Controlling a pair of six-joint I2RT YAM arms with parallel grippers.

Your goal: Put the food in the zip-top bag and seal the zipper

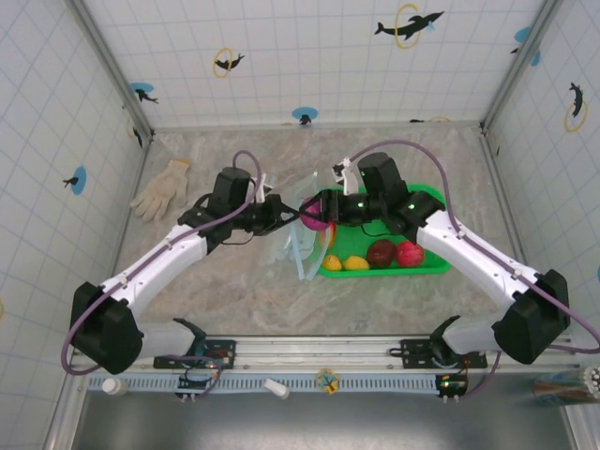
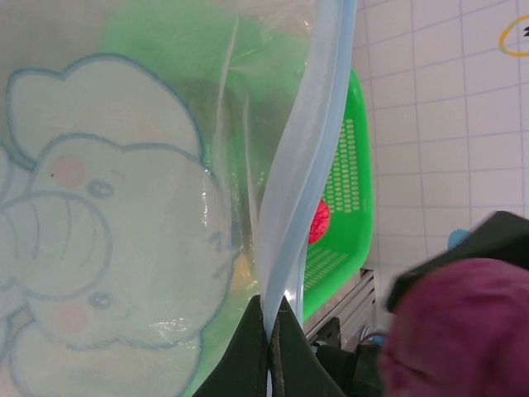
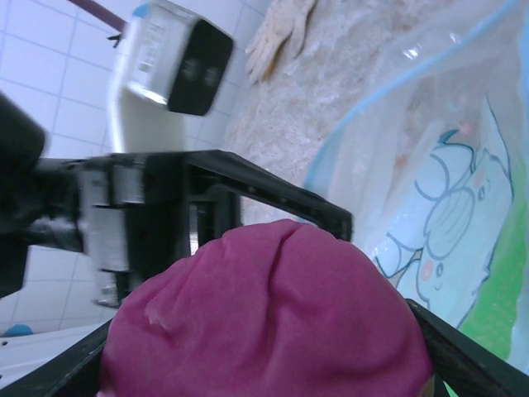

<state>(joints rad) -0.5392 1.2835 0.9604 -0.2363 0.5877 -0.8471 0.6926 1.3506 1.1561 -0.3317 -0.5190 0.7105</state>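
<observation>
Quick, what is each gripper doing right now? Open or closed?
Left gripper: closed, pinching the zipper of the zip-top bag.
Right gripper: closed around a magenta toy food.

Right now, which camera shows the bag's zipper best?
Left wrist: the zipper runs large up the frame, pinched by the left gripper. Right wrist catches a thin blue stretch; from the top it is tiny.

bag (image 1: 305, 253): table (image 1: 225, 300) centre | basket (image 1: 427, 196): just right of bag, food (image 1: 381, 253) inside | glove (image 1: 161, 187): far left
</observation>
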